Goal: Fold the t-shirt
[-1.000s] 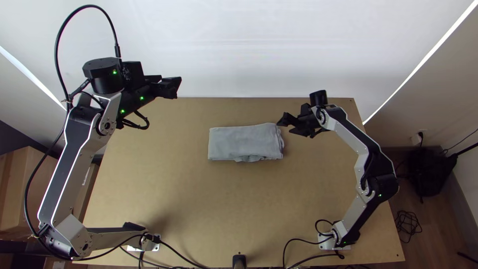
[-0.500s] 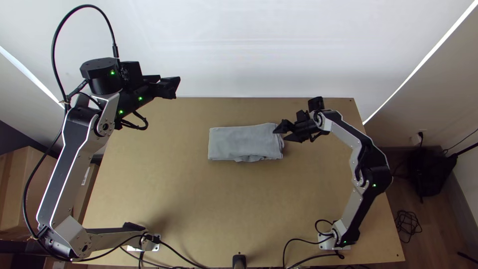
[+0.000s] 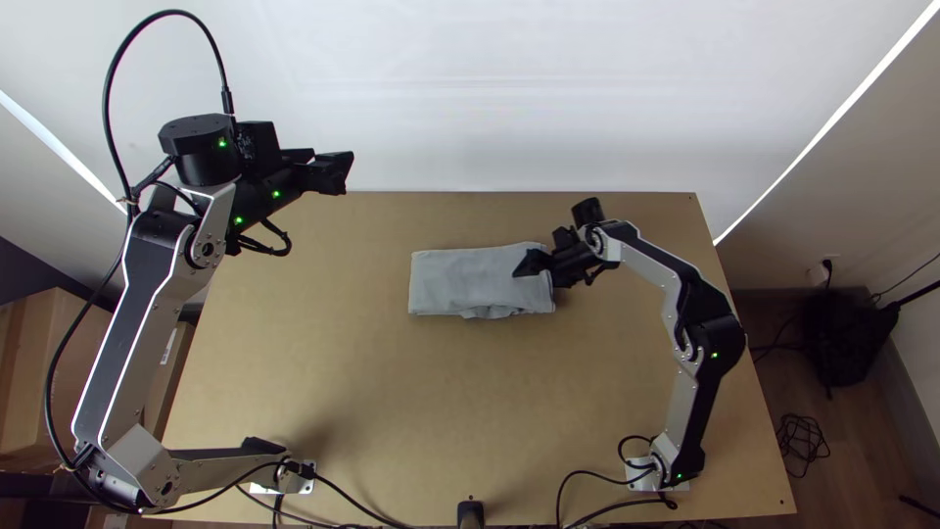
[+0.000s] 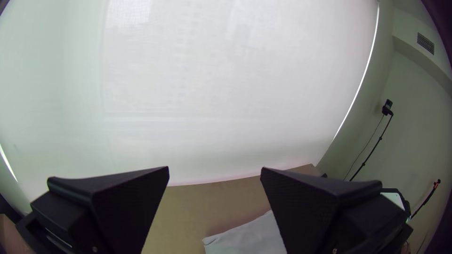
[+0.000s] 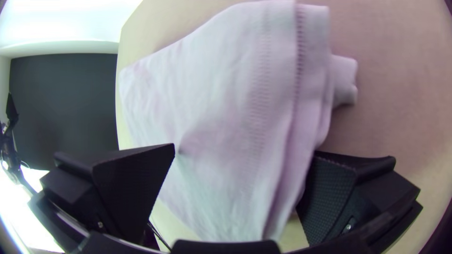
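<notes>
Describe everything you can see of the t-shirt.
The t-shirt is light grey, soft-looking cloth, folded into a rectangle lying on the wooden table, its long sides running left to right in the top view. Stitching runs beside one layered edge, and a bit of cloth bunches at the near long side. The right gripper is at its right end, fingers apart with its cloth between them.

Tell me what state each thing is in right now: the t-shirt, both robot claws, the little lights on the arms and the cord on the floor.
T-shirt: folded into a flat rectangle, a bit of cloth poking out along its near edge.
Left claw: open, empty, near the table's far left corner.
Right claw: open, at the shirt's right end.
Arm lights: lit green.
Floor cord: loosely tangled.
</notes>
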Controlling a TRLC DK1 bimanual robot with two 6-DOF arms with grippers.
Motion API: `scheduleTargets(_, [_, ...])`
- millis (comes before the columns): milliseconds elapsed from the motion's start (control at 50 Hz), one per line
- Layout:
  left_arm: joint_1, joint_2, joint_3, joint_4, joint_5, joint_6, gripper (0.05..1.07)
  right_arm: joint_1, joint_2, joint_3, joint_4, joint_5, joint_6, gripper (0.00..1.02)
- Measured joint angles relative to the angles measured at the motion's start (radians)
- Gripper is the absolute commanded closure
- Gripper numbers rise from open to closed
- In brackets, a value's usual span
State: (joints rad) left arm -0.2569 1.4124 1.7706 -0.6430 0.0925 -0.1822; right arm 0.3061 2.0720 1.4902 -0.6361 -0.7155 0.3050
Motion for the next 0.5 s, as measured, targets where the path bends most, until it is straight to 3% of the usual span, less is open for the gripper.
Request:
scheduleTargets(60, [0.0,0.0,0.0,0.0,0.0,0.0,0.1,0.032,0.011,0.018,0.0,0.008,0.0,0.13])
scheduleTargets(100, [0.0,0.0,0.0,0.0,-0.001,0.0,0.1,0.052,0.018,0.029,0.0,0.019,0.001,0.24])
scheduleTargets(220, [0.001,-0.005,0.0,-0.004,-0.001,0.0,0.1,0.082,0.031,0.046,0.004,0.075,0.001,1.0])
scheduleTargets(380, [0.007,-0.023,0.0,-0.018,-0.001,0.0,0.1,0.041,0.045,0.046,0.023,0.087,0.0,1.0])
scheduleTargets(500, [0.014,-0.032,0.0,-0.019,-0.001,0.0,0.1,-0.048,0.045,0.046,0.026,0.087,0.0,1.0])
